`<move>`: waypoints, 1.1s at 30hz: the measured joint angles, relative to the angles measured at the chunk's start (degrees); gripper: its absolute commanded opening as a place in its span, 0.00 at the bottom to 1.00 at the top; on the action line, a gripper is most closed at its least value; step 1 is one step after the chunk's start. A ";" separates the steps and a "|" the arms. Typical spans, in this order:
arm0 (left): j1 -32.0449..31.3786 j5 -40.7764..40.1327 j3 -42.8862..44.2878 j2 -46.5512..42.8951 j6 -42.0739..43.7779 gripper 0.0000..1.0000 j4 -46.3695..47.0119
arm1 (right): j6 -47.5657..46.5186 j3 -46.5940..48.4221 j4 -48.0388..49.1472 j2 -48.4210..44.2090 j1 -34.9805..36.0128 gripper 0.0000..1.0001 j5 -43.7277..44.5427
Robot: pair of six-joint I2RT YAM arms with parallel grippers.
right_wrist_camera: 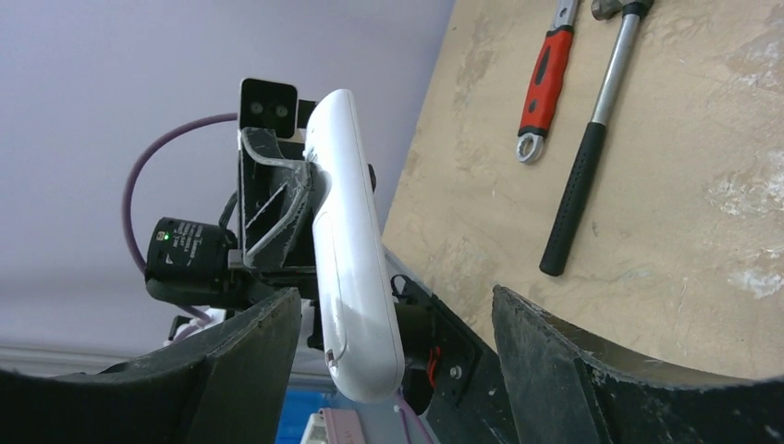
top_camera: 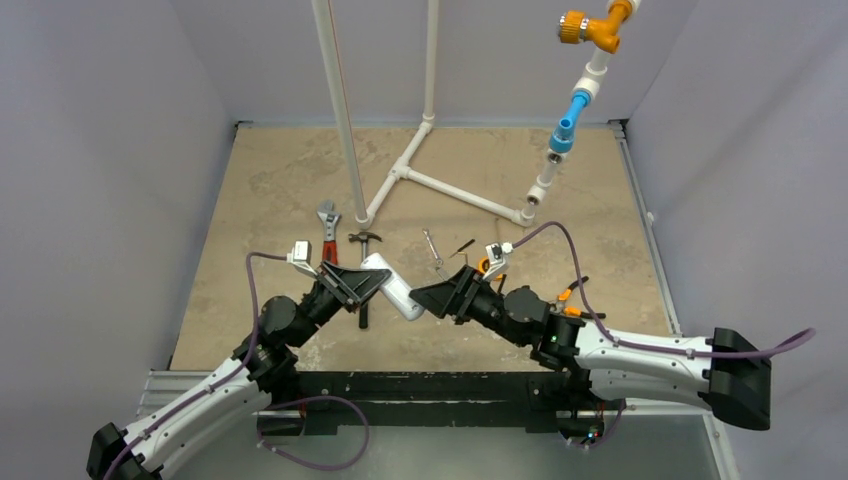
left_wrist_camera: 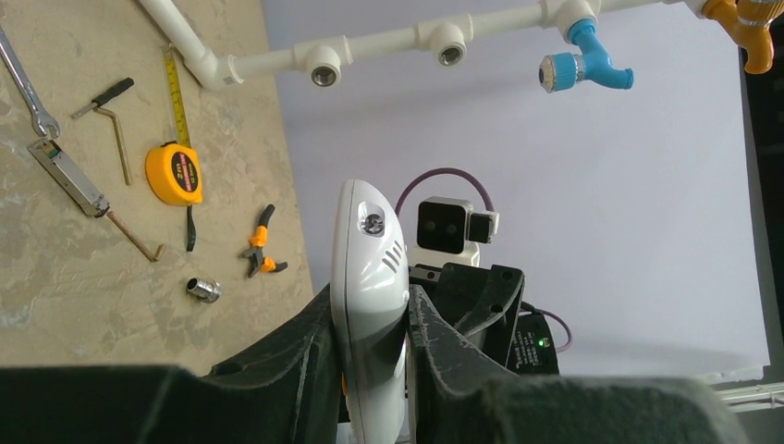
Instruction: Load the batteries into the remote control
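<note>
The white remote control [top_camera: 395, 290] is held off the table between the two arms. My left gripper [top_camera: 365, 283] is shut on one end of it; in the left wrist view the remote [left_wrist_camera: 370, 277] stands edge-on between the two closed fingers of the left gripper [left_wrist_camera: 370, 296]. My right gripper [top_camera: 425, 297] is at the remote's other end. In the right wrist view the right gripper [right_wrist_camera: 393, 294] is wide open, with the remote [right_wrist_camera: 351, 259] between the fingers and touching neither. No batteries show clearly; a small orange spot [left_wrist_camera: 344, 384] sits at the remote's edge by the left finger.
A red-handled wrench [top_camera: 327, 235] and a hammer [top_camera: 364, 275] lie just behind the left gripper. An orange tape measure [left_wrist_camera: 174, 173], small pliers [left_wrist_camera: 261, 252], a metal socket [left_wrist_camera: 203, 289] and hex keys lie to the right. A white pipe frame [top_camera: 440, 185] stands at the back.
</note>
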 measured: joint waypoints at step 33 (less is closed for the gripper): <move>0.04 1.16 -0.15 1.81 -0.33 0.37 2.62 | -0.57 -2.36 17.88 8.59 -0.04 0.00 -7.43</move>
